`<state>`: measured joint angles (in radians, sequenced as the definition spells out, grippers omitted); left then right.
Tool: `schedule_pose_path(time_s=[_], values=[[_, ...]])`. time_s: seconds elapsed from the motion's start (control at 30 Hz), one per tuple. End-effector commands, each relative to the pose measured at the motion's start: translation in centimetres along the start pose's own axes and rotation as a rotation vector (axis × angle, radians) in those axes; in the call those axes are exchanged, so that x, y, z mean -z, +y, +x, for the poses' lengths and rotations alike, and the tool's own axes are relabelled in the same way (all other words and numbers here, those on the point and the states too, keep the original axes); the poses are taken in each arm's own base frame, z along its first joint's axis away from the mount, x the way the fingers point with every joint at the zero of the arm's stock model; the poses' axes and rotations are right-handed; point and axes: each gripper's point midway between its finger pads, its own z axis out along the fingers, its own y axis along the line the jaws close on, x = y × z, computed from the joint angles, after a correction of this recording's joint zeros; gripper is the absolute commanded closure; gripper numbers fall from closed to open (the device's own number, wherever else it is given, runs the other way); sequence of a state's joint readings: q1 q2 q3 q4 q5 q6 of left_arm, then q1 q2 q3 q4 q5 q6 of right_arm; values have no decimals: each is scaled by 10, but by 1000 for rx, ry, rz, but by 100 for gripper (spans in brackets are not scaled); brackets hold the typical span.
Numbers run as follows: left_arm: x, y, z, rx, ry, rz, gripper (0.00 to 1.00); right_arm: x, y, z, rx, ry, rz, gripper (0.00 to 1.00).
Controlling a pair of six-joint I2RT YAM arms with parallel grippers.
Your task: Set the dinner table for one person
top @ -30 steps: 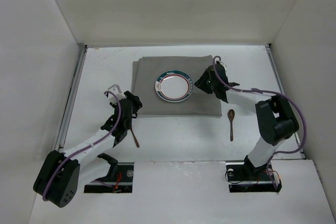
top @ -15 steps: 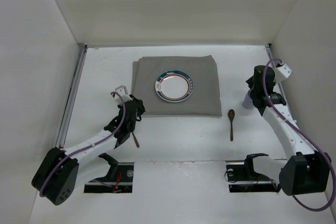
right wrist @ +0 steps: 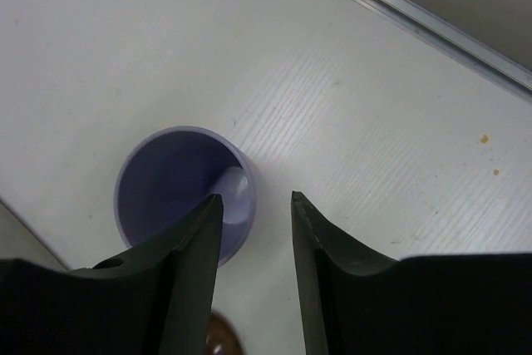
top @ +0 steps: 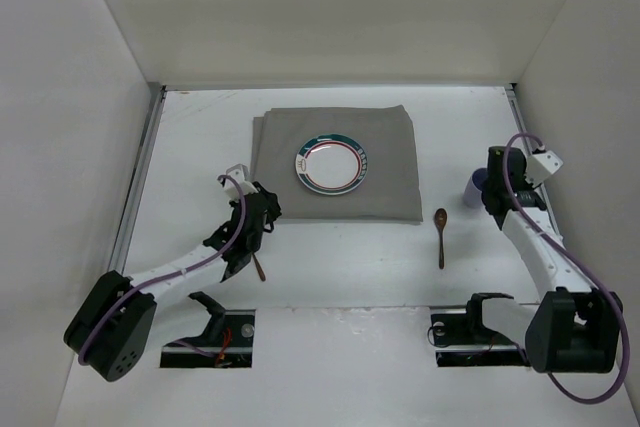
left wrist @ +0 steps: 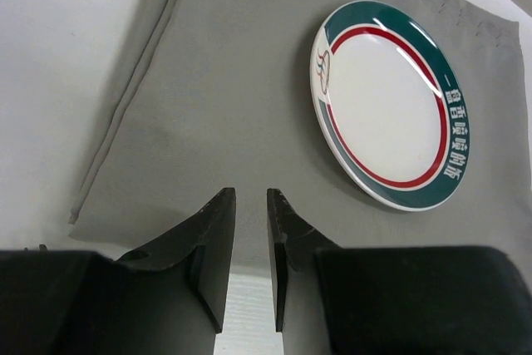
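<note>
A white plate with a green and red rim lies on the grey cloth on the dinner table. My left gripper hovers at the cloth's near left corner; in the left wrist view it is empty, its jaws a narrow gap apart, with the plate ahead to the right. A brown utensil lies under the left arm. My right gripper is open over a purple cup. In the right wrist view the cup's right wall sits between the jaws.
A brown wooden spoon lies on the table right of the cloth, left of the cup; its bowl shows in the right wrist view. A metal rail and white walls edge the table.
My right arm has swung from the plate's right rim over to the purple cup at the right. My left gripper has moved a little right, towards the cloth's near left corner.
</note>
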<state>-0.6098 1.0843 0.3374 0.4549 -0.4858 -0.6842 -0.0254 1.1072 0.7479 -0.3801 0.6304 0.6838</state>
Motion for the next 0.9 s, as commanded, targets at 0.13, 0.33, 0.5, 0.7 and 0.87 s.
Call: schedule_pose_path(time_s=[0.13, 0.33, 0.5, 0.7, 0.87], values=[[-3, -17, -12, 36, -34, 45, 80, -10, 10, 13, -4, 51, -45, 65], [-3, -14, -13, 40, -36, 38, 79, -19, 7, 22, -2, 67, -22, 85], [-4, -12, -12, 46, -36, 34, 77, 6, 22, -20, -28, -53, -67, 96], [-5, -13, -11, 46, -36, 36, 74, 51, 145, -35, 115, -52, -335, 96], [-6, -8, -11, 47, -38, 23, 72, 52, 240, -5, 249, 3, -460, 95]])
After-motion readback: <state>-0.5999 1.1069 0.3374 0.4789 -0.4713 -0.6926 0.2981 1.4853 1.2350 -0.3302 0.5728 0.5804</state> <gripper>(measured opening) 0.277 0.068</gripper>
